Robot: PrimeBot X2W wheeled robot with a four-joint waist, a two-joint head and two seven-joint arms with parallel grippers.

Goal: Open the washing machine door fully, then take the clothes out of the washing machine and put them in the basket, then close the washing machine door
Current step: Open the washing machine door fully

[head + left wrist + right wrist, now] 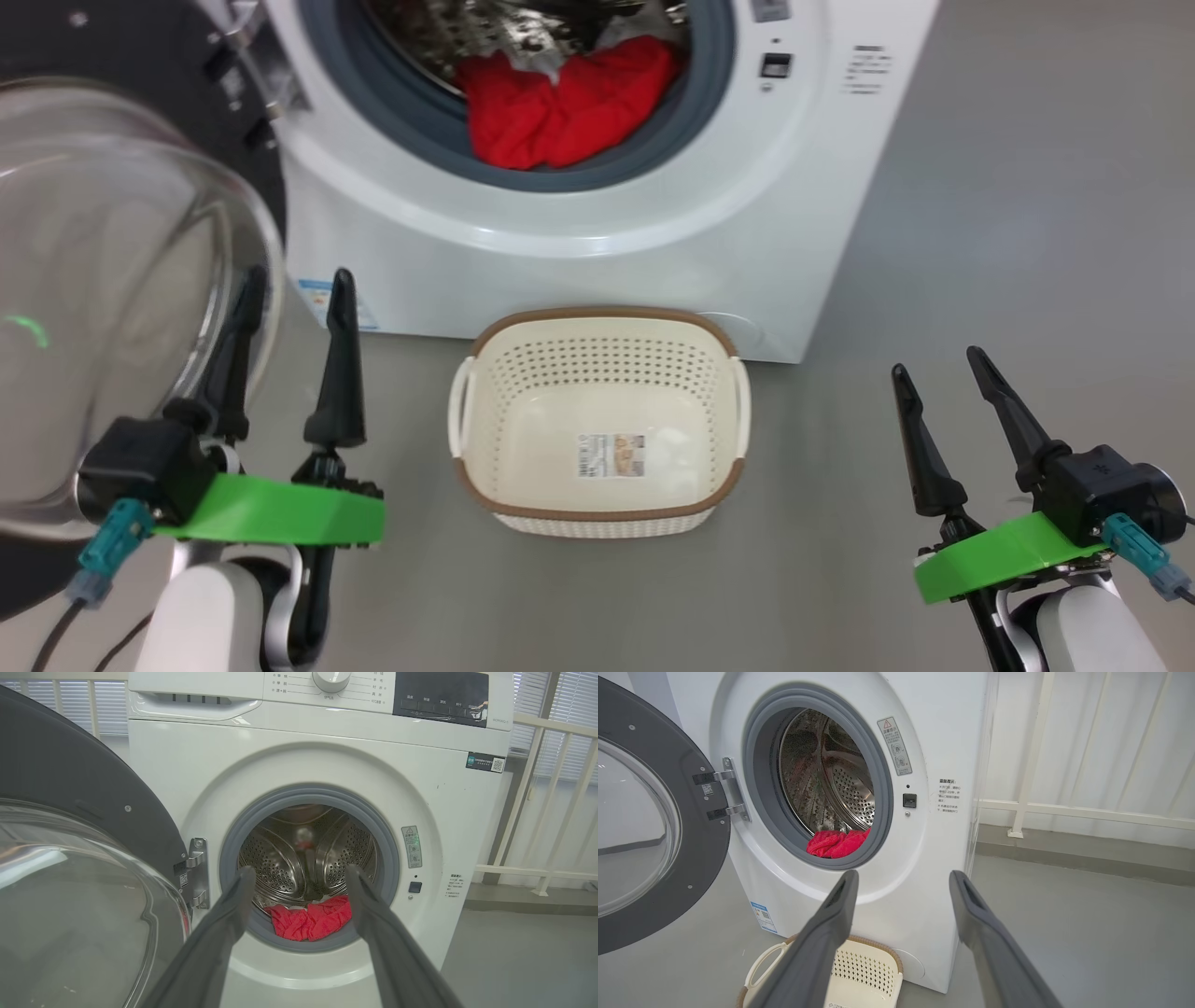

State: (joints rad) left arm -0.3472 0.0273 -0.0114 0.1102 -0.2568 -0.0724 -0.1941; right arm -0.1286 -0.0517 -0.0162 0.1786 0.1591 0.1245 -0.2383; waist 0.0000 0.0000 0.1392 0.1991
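The white washing machine (597,224) stands ahead with its door (112,280) swung wide to the left, glass bowl bulging toward me. Red clothes (560,103) lie at the front lip of the steel drum, seen too in the left wrist view (310,919) and right wrist view (836,842). The cream basket (597,523) sits on the floor before the machine, holding just a paper label. My left gripper (294,285) is open beside the door's glass, nothing between its fingers. My right gripper (938,359) is open and free, right of the basket.
Grey floor (1027,233) spreads to the right of the machine. White railing and blinds (1087,807) run behind it on the right. The open door takes up the space at my left.
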